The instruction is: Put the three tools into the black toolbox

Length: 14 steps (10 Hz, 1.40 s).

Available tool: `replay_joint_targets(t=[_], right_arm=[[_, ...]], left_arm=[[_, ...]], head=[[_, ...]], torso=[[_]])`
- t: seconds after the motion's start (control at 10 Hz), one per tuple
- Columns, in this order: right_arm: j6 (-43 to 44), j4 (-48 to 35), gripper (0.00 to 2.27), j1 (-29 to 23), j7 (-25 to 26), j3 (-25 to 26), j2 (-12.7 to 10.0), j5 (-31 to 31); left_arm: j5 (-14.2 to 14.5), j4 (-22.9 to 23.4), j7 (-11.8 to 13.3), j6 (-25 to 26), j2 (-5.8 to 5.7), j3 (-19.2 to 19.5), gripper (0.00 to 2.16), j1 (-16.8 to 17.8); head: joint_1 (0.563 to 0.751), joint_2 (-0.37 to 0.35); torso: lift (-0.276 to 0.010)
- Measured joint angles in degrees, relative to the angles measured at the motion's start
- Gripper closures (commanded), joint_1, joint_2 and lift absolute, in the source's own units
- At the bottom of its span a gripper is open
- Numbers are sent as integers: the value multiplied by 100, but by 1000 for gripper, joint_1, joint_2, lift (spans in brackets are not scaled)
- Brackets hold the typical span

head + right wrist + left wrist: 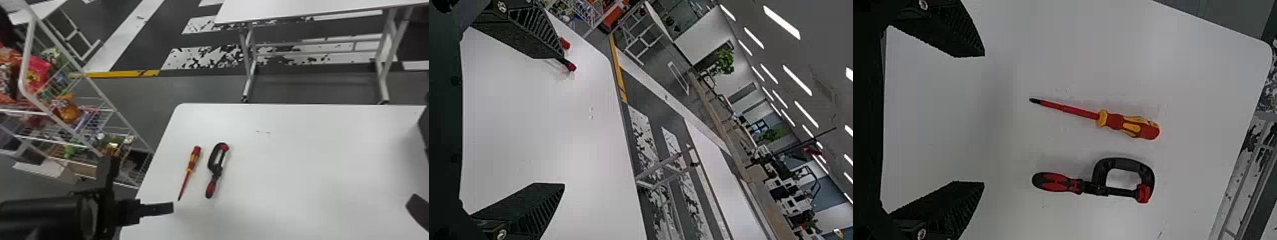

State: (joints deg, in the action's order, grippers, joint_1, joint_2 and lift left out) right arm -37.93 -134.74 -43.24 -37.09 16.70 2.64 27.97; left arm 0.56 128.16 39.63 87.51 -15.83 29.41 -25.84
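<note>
Red screwdriver (193, 161) on table (293, 159), packets (37, 71) in rack (21, 84).

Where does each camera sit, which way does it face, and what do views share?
Head view: on the head, facing forward and down at the white table; left arm and a dark piece at right, probably the right arm's.
Left wrist view: facing down at the table; left gripper, fingers apart.
Right wrist view: facing across the table into the room; right gripper, fingers apart.
Head and left wrist views share screwdriver and clamp.
</note>
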Motion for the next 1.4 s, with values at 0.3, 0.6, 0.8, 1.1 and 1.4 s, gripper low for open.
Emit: replay_joint_targets(t=[0.3, 0.6, 0.8, 1.1, 1.4], right_arm=[[0, 10, 80, 39, 14, -105, 0, -146], [0, 41, 80, 94, 62, -186, 0, -250], [-9, 16, 80, 71, 70, -207, 0, -274], [0, -50, 80, -28, 69, -169, 0, -311], [-18, -206, 80, -145, 70, -124, 0, -357]], left_arm=[[-66, -693, 26, 207, -494, -24, 80, 579], [-176, -1210, -18, 211, -711, -287, 80, 1035], [-287, -1468, -79, 170, -769, -658, 83, 1348], [-416, -2073, -127, -190, -794, -1175, 93, 1786], [-540, -2719, -162, -649, -782, -1588, 107, 2158]], head=[[695, 350], [695, 350], [695, 350], [695, 350], [695, 350]], torso=[[-51], [-51], [-51], [-51], [-51]])
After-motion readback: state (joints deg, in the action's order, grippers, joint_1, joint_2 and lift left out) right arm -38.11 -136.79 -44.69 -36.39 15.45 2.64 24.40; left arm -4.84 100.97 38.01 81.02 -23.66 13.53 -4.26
